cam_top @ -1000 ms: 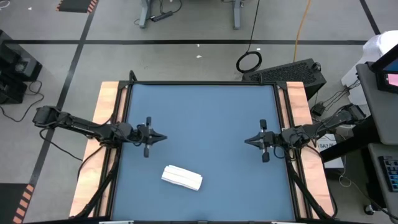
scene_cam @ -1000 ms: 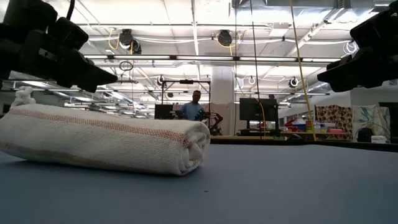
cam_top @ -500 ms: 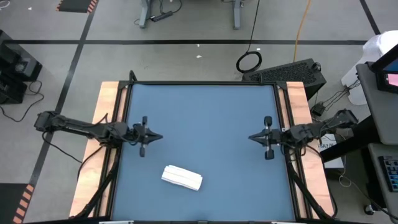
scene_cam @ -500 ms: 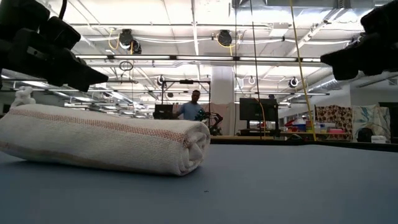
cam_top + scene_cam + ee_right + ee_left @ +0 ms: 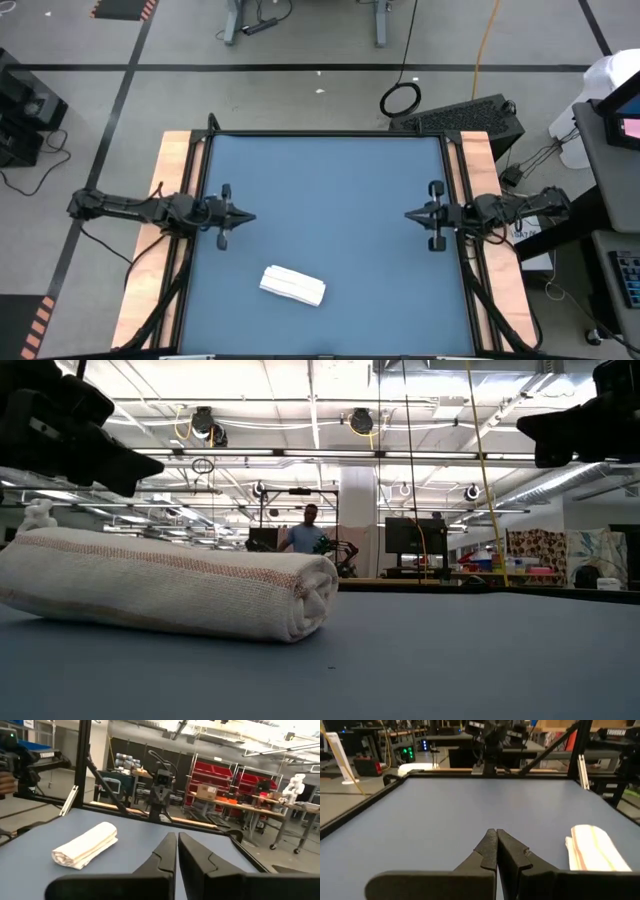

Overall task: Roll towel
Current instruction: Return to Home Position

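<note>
Toward the near edge of the flat blue rectangular tabletop (image 5: 330,170), a little to the left arm's side of the middle, lies one white cloth towel (image 5: 293,285). It is rolled into a single short, thick bundle and rests directly on the blue surface at a slight slant to the table edges. The low view shows thin reddish woven lines running along its length and the coiled layers at one end. Nothing touches it, and both grippers are well apart from it.

Farther back, about halfway up the table, two dark arms reach in from opposite sides, one each, and their tips point at each other across the open blue surface. The left gripper (image 5: 248,216) hangs just inside the left edge. Its two dark fingers are pressed together into one point with nothing between them, as the left wrist view shows plainly. The right gripper (image 5: 410,214) hangs just inside the right edge, level with the left one. Its two fingers are likewise pressed together on nothing. The towel lies nearer the left gripper than the right.

Two pale wooden boards (image 5: 170,170) flank the tabletop, one along each side.

Beyond the far edge, the low view shows one person (image 5: 308,532) standing among desks and monitors deep in the room.
</note>
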Available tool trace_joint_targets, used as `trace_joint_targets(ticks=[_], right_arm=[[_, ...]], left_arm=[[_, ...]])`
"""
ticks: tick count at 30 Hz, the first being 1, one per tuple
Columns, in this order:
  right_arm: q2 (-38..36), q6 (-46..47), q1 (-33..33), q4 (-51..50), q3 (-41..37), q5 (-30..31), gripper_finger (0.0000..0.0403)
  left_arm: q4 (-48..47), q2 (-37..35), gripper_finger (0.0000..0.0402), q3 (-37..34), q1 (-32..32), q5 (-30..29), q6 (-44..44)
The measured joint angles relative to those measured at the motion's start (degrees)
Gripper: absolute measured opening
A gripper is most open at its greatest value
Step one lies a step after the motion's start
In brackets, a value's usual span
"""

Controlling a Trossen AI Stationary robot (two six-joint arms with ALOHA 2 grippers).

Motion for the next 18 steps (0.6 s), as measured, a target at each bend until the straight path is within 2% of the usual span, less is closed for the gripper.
trace_joint_targets(ticks=[4, 7, 16, 18], right_arm=[[0.00, 1.80, -3.76, -0.60, 0.00, -4.53, 0.0010], [0.00, 3.41, -6.30, -1.77, 0.00, -4.89, 0.0010], [0.04, 7.77, -11.89, -4.52, 0.00, -8.82, 0.0010], [0.58, 7.51, -12.31, -5.14, 0.00, -11.29, 0.0010]], left_arm=[[-1.77, -3.64, 0.0004, -0.02, 0.00, 0.09, 0.08], [-2.16, -5.58, 0.0004, 0.09, 0.00, 0.33, 1.38], [-2.75, -6.60, 0.0004, 0.17, 0.00, 0.26, 2.44], [-2.82, -6.60, 0.0004, 0.17, 0.00, 0.27, 2.45]])
